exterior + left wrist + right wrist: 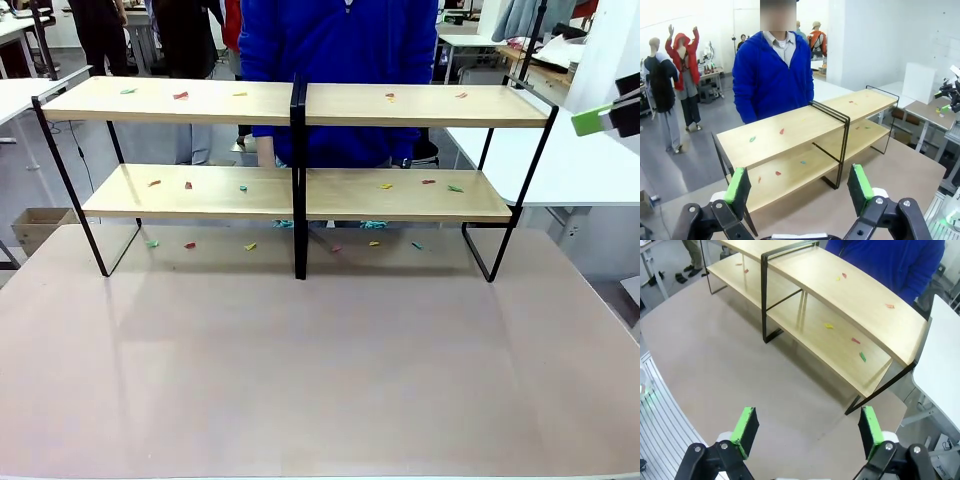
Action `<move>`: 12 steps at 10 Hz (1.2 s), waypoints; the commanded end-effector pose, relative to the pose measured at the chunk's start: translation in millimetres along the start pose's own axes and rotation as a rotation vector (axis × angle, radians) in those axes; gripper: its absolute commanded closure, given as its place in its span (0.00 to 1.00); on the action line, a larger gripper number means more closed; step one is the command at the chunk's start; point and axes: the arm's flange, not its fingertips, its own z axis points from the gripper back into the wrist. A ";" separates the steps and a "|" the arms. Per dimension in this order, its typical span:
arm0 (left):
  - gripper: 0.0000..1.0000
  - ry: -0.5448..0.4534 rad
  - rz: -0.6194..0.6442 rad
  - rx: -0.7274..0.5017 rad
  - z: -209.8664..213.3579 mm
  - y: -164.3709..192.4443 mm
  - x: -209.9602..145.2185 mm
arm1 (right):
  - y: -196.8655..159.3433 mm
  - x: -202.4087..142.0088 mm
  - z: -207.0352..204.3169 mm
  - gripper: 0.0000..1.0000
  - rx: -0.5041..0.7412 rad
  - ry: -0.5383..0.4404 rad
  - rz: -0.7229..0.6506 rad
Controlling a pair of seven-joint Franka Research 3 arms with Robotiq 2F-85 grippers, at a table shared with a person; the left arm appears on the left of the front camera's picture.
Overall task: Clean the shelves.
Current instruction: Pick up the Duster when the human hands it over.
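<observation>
Pinkish-beige tabletop [320, 380] carries the shelves [350, 105] along its far edge, with a person in blue [340, 40] behind them, cut off at the chest. Left gripper [797, 187] and right gripper [807, 427] both gape wide and empty. Tiny coloured scraps [180, 96] dot the boards, too small to identify.

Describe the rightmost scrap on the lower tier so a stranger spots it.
Find the shelves, the wide wooden rack. On its lower right board, the green scrap lies nearest the right end; the red scrap and yellow scrap sit further left.
</observation>
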 end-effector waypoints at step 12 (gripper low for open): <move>0.00 0.183 0.025 -0.056 -43.8 -45.6 -134.5 | -7.2 1.9 -20.7 0.00 -0.039 -0.190 -0.124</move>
